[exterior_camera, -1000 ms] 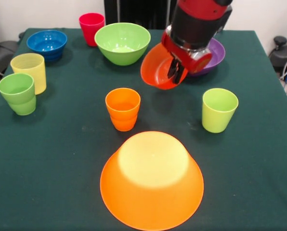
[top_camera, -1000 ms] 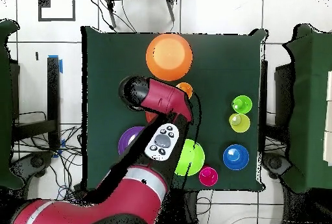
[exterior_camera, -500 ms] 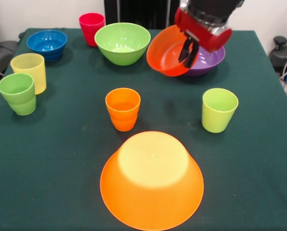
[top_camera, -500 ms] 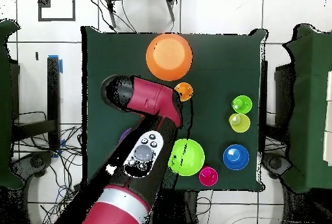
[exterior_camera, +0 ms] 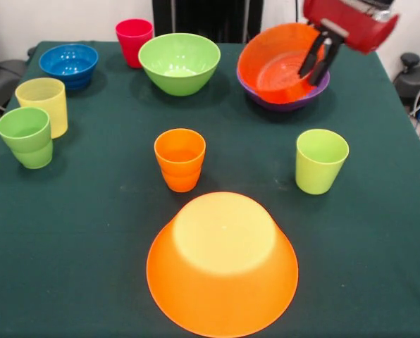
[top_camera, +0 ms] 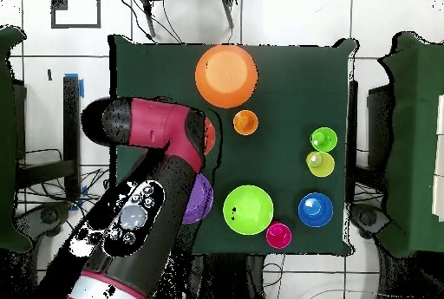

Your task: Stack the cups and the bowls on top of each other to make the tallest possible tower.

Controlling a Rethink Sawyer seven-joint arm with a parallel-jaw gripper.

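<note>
My gripper (exterior_camera: 311, 74) hangs at the back right, shut on the rim of the small red-orange bowl (exterior_camera: 273, 65). That bowl is tilted, with its opening toward the camera, and is held high in the air, in front of the purple bowl (exterior_camera: 289, 101). Near the front edge the very large orange bowl (exterior_camera: 223, 264) lies upside down. An orange cup (exterior_camera: 180, 158) stands mid-table and a lime green cup (exterior_camera: 321, 160) to its right. In the overhead view the arm (top_camera: 152, 183) hides the gripper and leaves only slivers of the red-orange bowl (top_camera: 209, 135) and purple bowl (top_camera: 201, 200).
A green cup (exterior_camera: 25, 136) and a pale yellow cup (exterior_camera: 43, 104) stand at the left edge. Along the back are a blue bowl (exterior_camera: 69, 65), a red cup (exterior_camera: 134, 41) and a green bowl (exterior_camera: 179, 62).
The gripper has carried the red-orange bowl up and to the right in the front view, to where it hides part of the purple bowl. Nothing else has moved.
</note>
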